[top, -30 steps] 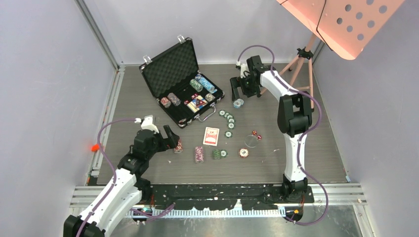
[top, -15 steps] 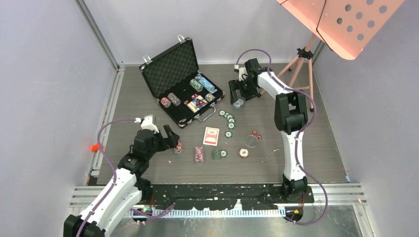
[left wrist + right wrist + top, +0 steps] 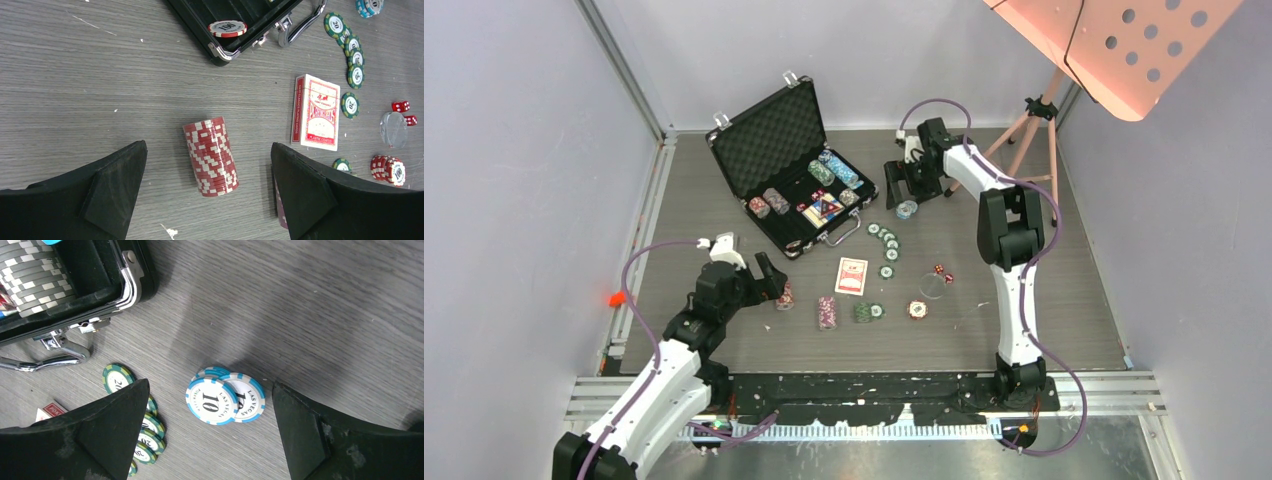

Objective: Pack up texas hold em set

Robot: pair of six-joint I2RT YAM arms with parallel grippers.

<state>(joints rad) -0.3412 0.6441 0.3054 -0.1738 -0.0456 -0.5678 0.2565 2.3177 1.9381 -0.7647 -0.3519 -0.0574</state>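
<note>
Nearest the arm bases, out in front of the open case (image 3: 769,135), four chip stacks (image 3: 827,312) lie in a row. The leftmost, a red-and-white stack (image 3: 211,157), sits between the spread fingers of the left gripper (image 3: 208,150), not touched. Closer to the case: one card deck (image 3: 316,112), two red dice (image 3: 400,106), and a line of green singles (image 3: 356,75) toward its handle (five-ish, can't be sure). Right of the case, the right gripper (image 3: 210,384) hovers wide open over blue chips (image 3: 220,400), at least three. Left of the case, plain table (image 3: 684,200) runs to the edge.
</note>
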